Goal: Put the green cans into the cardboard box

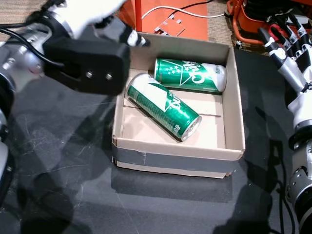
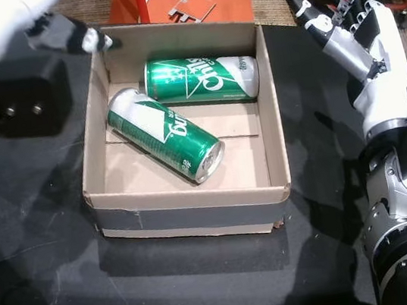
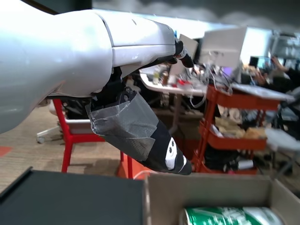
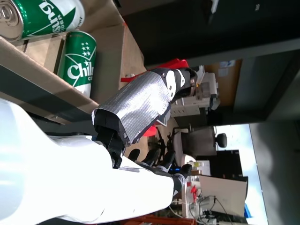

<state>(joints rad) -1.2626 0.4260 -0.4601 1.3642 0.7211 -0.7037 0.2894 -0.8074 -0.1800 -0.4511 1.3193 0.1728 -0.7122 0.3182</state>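
Cardboard box [image 1: 229, 155] on dark surface [image 1: 58, 161]: two green cans [image 1: 164, 106] [image 1: 190, 75] lying inside. Left hand [image 2: 54, 25] empty, fingers apart, over box corner. Right hand [image 2: 353, 23] spread, empty.

Office/lab room around my dark worktable [image 1: 73, 170].
Beige carpet floor [image 3: 28, 154], red chair [image 3: 70, 140] and red trolley cart [image 3: 234, 136] behind, cluttered desk with monitors [image 3: 225, 47], black office chair [image 4: 199, 140], bright window [image 4: 239, 159] at far end.
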